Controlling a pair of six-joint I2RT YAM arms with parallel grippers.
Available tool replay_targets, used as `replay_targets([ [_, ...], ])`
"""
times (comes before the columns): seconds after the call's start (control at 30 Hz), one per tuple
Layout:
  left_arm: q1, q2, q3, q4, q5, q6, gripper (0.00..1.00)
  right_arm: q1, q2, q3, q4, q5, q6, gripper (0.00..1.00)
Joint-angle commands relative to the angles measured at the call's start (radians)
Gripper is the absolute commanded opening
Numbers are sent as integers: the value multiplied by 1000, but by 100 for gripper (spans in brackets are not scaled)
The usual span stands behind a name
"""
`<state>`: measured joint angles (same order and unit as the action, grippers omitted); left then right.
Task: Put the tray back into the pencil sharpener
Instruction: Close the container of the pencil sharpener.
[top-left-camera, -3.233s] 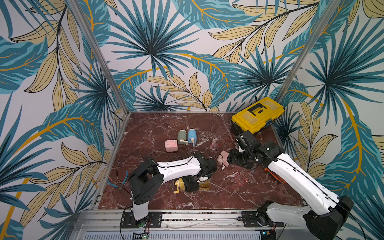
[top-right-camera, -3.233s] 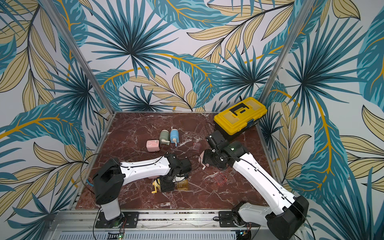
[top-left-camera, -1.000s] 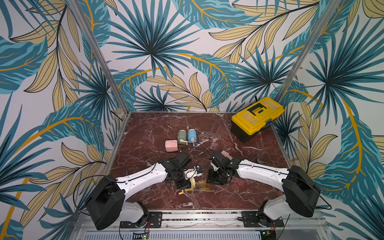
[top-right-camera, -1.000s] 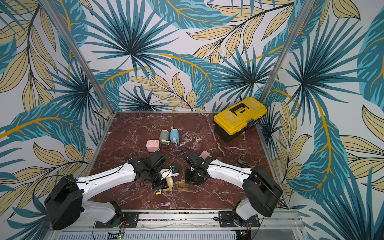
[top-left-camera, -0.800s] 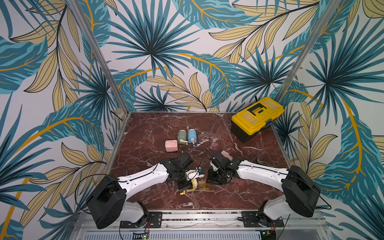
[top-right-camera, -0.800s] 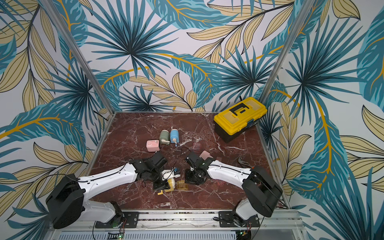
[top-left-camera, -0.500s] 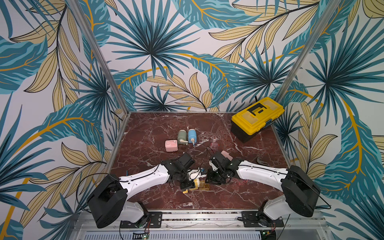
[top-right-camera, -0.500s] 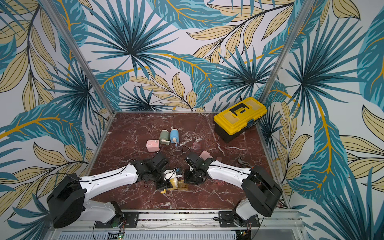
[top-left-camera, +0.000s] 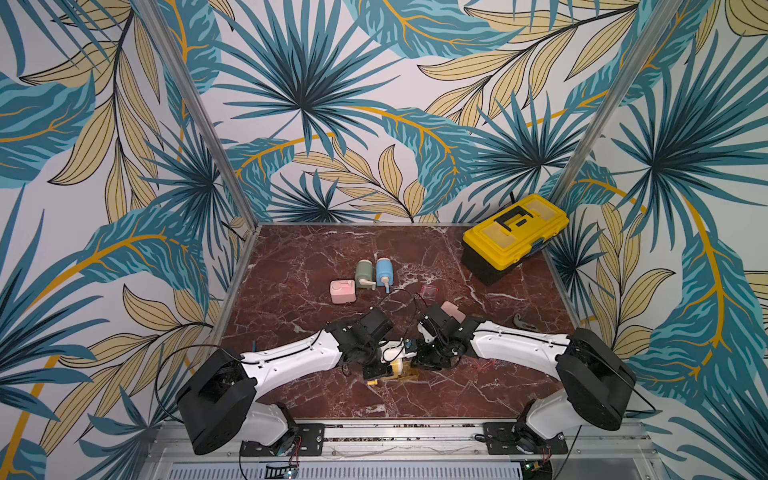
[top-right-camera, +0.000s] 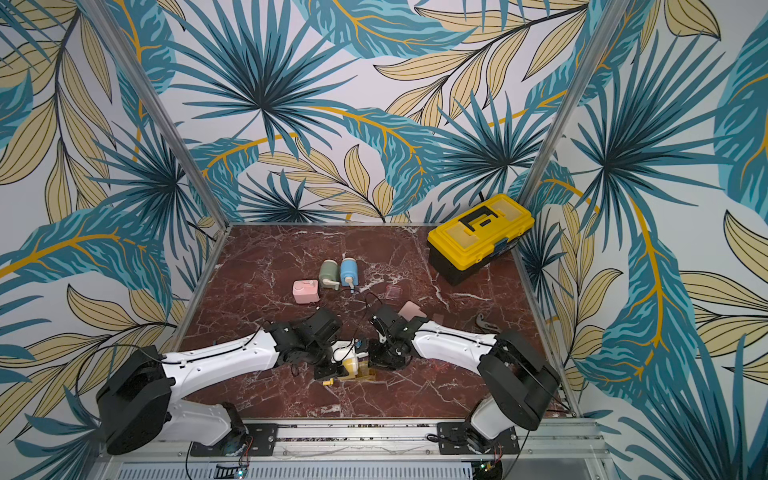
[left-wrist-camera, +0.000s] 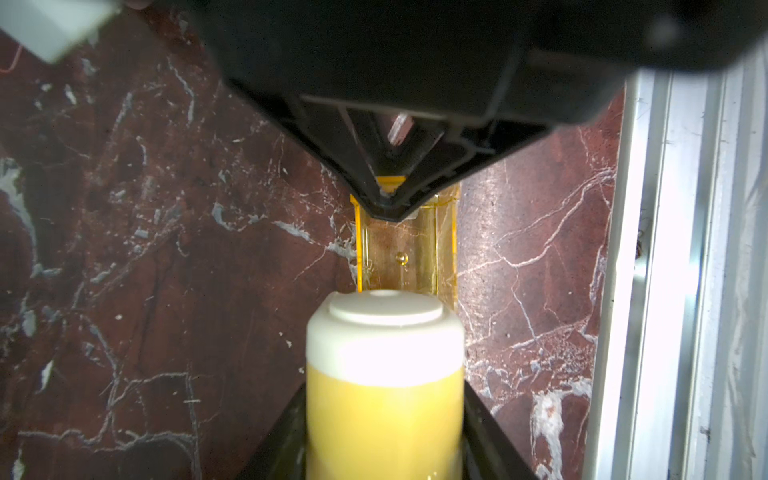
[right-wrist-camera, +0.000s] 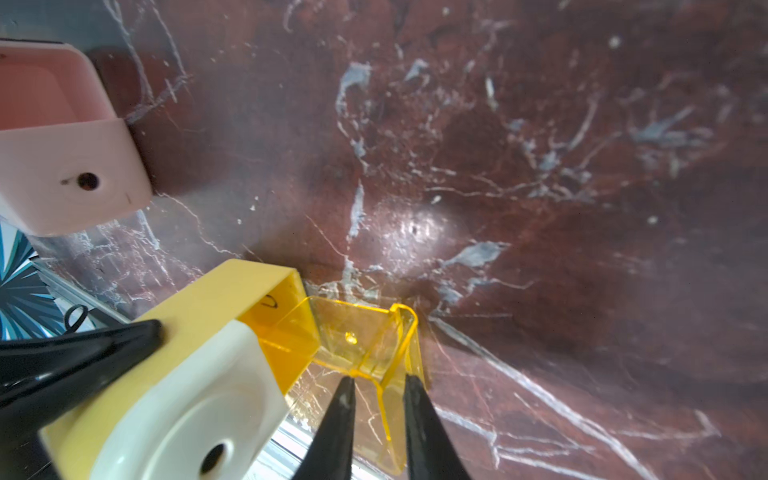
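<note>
Tray (right-wrist-camera: 357, 332): clear amber, lying low at the front centre of the table (top-left-camera: 316, 257). Its inner end is entered in the open end of the pencil sharpener (right-wrist-camera: 195, 374), while the greater part still stands outside.

Changes noted:
- About three seconds ago the right arm (top-left-camera: 515, 351) reached further back on the table, its gripper clear of the tray. It has since come forward and down to the tray.
- The left arm (top-left-camera: 291, 359), then folded with its elbow raised at the front left, is now laid out long and low.
- Over the last second both arms have hardly moved. The sharpener has shifted a little towards the tray.

Pose:
- Both arms run from the front rail, forearms nearly flat over the table, and converge at front centre with the wrists nose to nose.
- The left gripper (left-wrist-camera: 384, 388) is clamped across the yellow body of the sharpener, one finger on each flank, with the white end cap facing the right arm.
- The right gripper (right-wrist-camera: 378, 379) stands at a narrow gap, its two fingertips astride the tray's outer end wall, not yet closed on it.

A yellow toolbox (top-left-camera: 515, 237) sits at the rear right, well apart.
</note>
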<state>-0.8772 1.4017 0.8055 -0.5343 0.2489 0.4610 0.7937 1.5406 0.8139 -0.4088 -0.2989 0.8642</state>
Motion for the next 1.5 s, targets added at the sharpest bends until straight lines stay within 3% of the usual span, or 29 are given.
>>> replay_targets([
  [0.0, -21, 37, 6, -5, 29, 12, 44, 4, 16, -19, -4, 6, -1, 22],
  [1.03, -37, 72, 24, -21, 14, 39, 44, 36, 53, 16, 20, 3, 31, 13],
  [1.47, -37, 51, 0, -21, -8, 47, 44, 35, 73, 35, -50, 44, 52, 10],
])
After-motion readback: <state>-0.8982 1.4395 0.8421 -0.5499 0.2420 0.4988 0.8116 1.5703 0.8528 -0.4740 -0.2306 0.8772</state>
